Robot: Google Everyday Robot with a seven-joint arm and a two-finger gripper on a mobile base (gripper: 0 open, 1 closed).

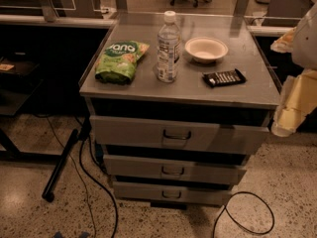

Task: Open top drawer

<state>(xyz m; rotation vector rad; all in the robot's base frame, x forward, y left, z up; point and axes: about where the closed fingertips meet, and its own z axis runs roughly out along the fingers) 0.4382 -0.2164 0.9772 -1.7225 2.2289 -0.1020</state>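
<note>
The top drawer (148,133) is the widest grey metal front, just under the cabinet's top, with a small wire loop handle (177,134) at its centre. A dark gap runs above the front, and no tray interior shows. My gripper (292,110), pale yellow and white, hangs at the right edge of the view beside the cabinet's right front corner. It is well to the right of the handle and touches nothing on the drawer.
On the cabinet top (247,95) stand a green snack bag (120,61), a water bottle (168,46), a white bowl (206,49) and a dark bar (224,77). Two narrower drawers (173,170) sit below. Cables (99,192) lie on the floor, and the black foot of a desk stands on it.
</note>
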